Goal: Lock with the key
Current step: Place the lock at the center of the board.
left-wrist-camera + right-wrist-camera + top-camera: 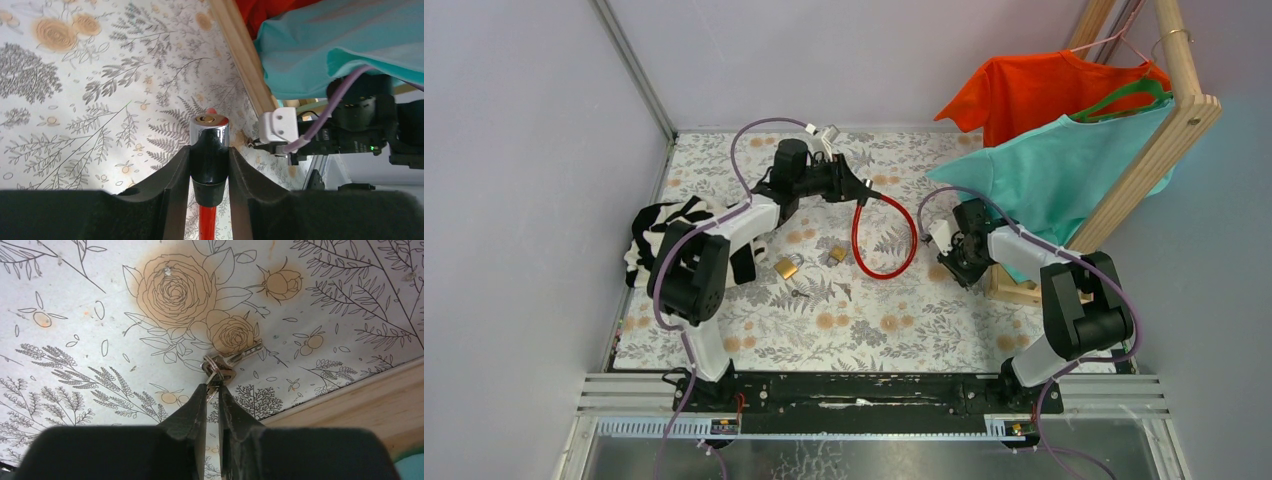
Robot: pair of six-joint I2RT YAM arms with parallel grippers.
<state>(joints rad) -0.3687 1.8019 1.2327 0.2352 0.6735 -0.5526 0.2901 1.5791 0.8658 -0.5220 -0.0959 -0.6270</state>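
A red cable lock [884, 236] hangs in a loop above the floral table. My left gripper [864, 190] is shut on its chrome and black cylinder head [210, 150]. The head's keyhole end [209, 120] is in view of the wrist camera, and the red cable [207, 220] runs down between the fingers. My right gripper [948, 262] is low on the table to the right of the loop. It is shut on a small bunch of keys on a ring [220, 371], pinched at the fingertips [201, 395]. One key blade [245, 353] lies flat on the table.
Two brass padlocks [786, 268] [837, 254] and a loose small key [799, 294] lie left of the loop. A black-and-white cloth [659, 235] sits under the left arm. A wooden rack [1144, 160] with teal [1064, 165] and orange shirts [1034, 90] stands right, its base rail [350, 400] beside my right gripper.
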